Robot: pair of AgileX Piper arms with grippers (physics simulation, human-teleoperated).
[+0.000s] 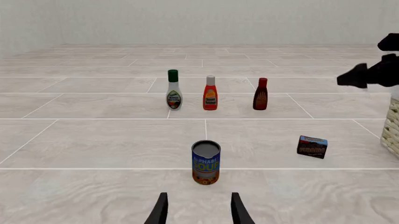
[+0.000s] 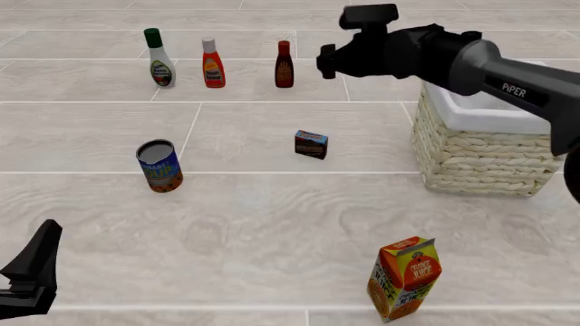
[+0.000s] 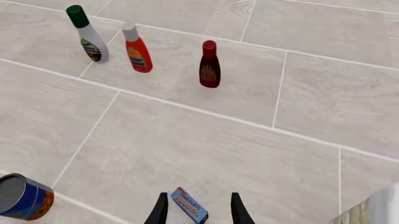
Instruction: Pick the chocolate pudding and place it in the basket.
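near the middle of the tiled surface the chocolate pudding (image 2: 311, 144) stands on its own, touched by nothing, with the wicker basket (image 2: 480, 159) off to its right and the soup can (image 2: 159, 166) to its left. above it hangs the right gripper (image 3: 199, 210), fingers spread wide and holding nothing; its wrist view shows the box between the fingertips. low at the near left, the left gripper (image 1: 198, 211) is likewise spread and empty, facing the soup can.
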